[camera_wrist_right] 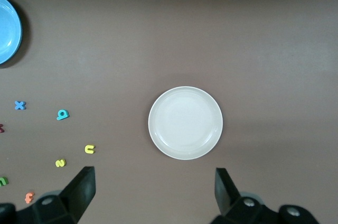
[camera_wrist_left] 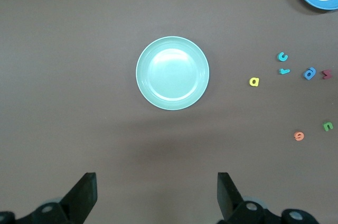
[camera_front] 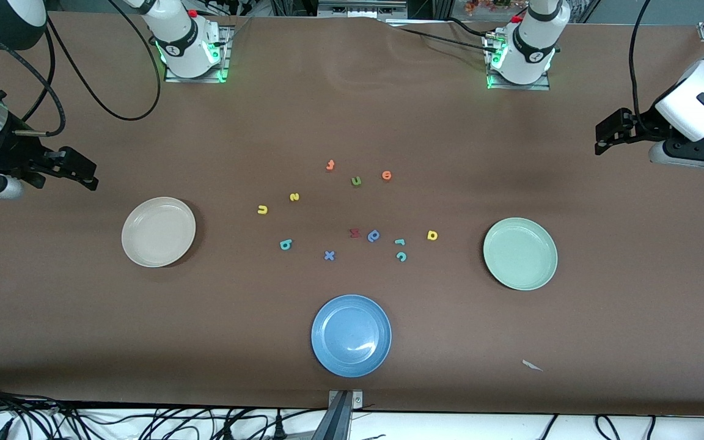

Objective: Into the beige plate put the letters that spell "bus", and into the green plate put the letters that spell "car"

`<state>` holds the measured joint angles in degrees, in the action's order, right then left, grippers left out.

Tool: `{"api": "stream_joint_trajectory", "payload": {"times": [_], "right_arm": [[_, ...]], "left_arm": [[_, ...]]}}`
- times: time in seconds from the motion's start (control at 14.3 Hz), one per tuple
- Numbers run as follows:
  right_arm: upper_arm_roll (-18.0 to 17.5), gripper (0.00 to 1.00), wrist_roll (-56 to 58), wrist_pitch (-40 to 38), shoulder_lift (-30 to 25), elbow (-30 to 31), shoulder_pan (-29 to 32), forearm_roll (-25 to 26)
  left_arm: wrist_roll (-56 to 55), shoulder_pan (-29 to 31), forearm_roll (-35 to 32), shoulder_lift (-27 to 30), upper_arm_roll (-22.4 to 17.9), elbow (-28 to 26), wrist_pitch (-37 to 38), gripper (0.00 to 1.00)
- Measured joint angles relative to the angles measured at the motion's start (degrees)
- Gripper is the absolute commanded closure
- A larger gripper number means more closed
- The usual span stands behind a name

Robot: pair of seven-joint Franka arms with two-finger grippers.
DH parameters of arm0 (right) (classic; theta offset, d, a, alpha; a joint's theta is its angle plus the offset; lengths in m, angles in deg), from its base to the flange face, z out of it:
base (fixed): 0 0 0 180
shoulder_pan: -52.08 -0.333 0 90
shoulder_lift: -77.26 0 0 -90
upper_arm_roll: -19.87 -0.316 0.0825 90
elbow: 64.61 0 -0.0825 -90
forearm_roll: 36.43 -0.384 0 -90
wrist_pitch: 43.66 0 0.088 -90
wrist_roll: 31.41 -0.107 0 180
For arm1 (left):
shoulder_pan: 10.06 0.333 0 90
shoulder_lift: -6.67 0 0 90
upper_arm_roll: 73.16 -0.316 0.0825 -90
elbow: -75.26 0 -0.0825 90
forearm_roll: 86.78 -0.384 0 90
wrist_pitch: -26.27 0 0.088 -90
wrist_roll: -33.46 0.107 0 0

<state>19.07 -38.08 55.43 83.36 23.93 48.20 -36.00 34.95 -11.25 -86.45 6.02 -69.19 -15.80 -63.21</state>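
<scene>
Front view: teal b [camera_front: 286, 245], yellow u [camera_front: 262, 209] and yellow s [camera_front: 294, 197] lie mid-table, toward the empty beige plate [camera_front: 158, 231]. Teal c [camera_front: 401, 256], teal r [camera_front: 399, 242] and yellow a [camera_front: 432, 235] lie near the empty green plate [camera_front: 520, 253]. Left gripper [camera_front: 602, 140] and right gripper [camera_front: 86, 177] wait over the table's ends, jaws wide, holding nothing.

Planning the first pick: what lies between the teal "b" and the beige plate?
Nothing: only bare brown table separates the teal "b" from the beige plate, as the front view shows; the right wrist view agrees.
</scene>
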Motion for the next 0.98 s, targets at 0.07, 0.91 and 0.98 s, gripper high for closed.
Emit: {"api": "stream_joint_trajectory", "payload": {"times": [0.07, 0.91, 0.98], "right_arm": [[0.0, 0.00, 0.0, 0.0, 0.0, 0.0, 0.0, 0.0], [0.0, 0.00, 0.0, -1.3, 0.0, 0.0, 0.0, -0.1], [0.0, 0.00, 0.0, -1.4, 0.0, 0.0, 0.0, -0.1]], "left_arm": [[0.0, 0.0, 0.0, 0.0, 0.0, 0.0, 0.0, 0.00], [0.0, -0.1, 0.0, 0.0, 0.2, 0.0, 0.0, 0.00], [0.0, -0.1, 0.0, 0.0, 0.2, 0.0, 0.0, 0.00]]}}
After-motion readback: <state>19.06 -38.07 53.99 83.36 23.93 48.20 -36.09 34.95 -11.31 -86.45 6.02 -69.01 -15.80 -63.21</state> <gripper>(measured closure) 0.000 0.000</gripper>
